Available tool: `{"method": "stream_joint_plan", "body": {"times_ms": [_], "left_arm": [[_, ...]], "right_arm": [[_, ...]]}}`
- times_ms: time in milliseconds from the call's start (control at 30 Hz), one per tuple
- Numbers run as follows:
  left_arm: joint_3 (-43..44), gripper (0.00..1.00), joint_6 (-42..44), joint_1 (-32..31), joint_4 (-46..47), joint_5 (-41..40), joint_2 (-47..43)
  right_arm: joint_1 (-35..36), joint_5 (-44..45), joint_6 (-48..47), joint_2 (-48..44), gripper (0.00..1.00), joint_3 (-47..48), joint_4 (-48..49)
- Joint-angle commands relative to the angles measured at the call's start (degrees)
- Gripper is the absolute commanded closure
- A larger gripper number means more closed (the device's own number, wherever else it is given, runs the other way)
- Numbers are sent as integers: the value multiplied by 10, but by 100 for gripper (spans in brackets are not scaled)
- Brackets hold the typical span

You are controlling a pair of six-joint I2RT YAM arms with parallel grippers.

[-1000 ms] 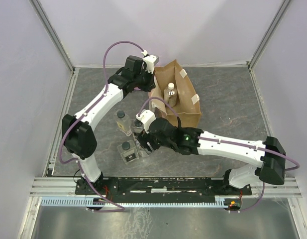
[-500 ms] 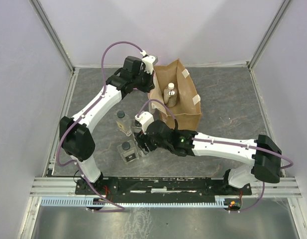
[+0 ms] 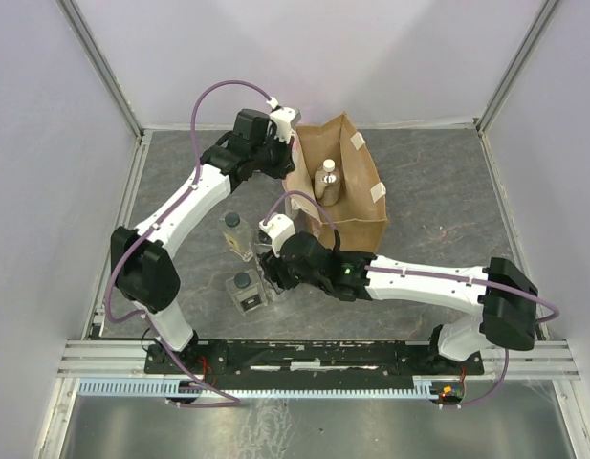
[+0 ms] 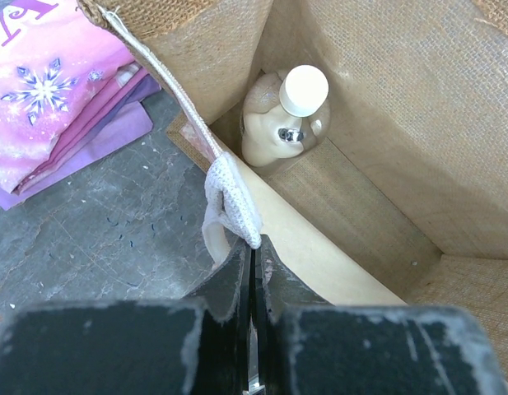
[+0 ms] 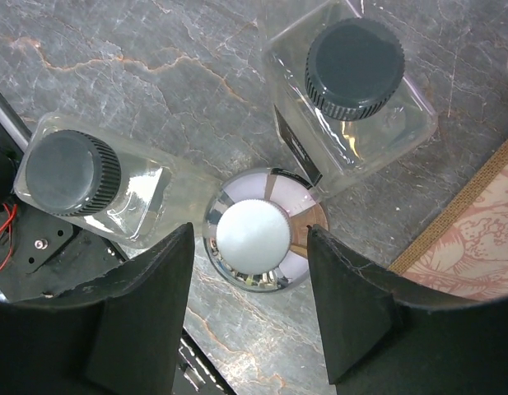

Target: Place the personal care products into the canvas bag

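The tan canvas bag [image 3: 350, 196] stands open at the back middle. One round clear bottle with a white cap [image 3: 325, 179] stands inside it, also seen in the left wrist view [image 4: 286, 115]. My left gripper [image 4: 253, 244] is shut on the bag's pale handle [image 4: 229, 197] at its left rim. My right gripper [image 5: 249, 239] is open, pointing down over a round bottle with a white cap [image 5: 254, 232], one finger on each side and not touching. Two squarish dark-capped bottles [image 5: 352, 78] [image 5: 85, 177] stand close beside it, also seen from above [image 3: 235, 229] [image 3: 245, 290].
A flat pink packet [image 4: 56, 90] lies on the table by the bag's left side. The grey table [image 3: 438, 172] has metal rails at its left and near edges. The right arm [image 3: 419, 279] stretches across the front of the bag.
My right gripper has shifted slightly left over the bottles. My left arm has moved a little while it keeps hold of the bag's handle.
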Motion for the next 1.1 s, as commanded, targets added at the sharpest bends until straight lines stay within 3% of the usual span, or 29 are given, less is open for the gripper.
{"method": "stream_joint_plan", "body": {"times_ms": [0, 533, 933, 1067], "left_arm": [[-3, 97, 34, 4, 1, 4, -36], [-5, 97, 33, 8, 1, 7, -39], [-4, 97, 32, 9, 4, 14, -31], [-5, 97, 32, 9, 5, 16, -29]], "right_arm": [[3, 10, 1, 9, 35, 5, 31], [3, 29, -12, 21, 39, 3, 37], [3, 27, -41, 32, 54, 29, 16], [3, 29, -48, 29, 55, 31, 18]]}}
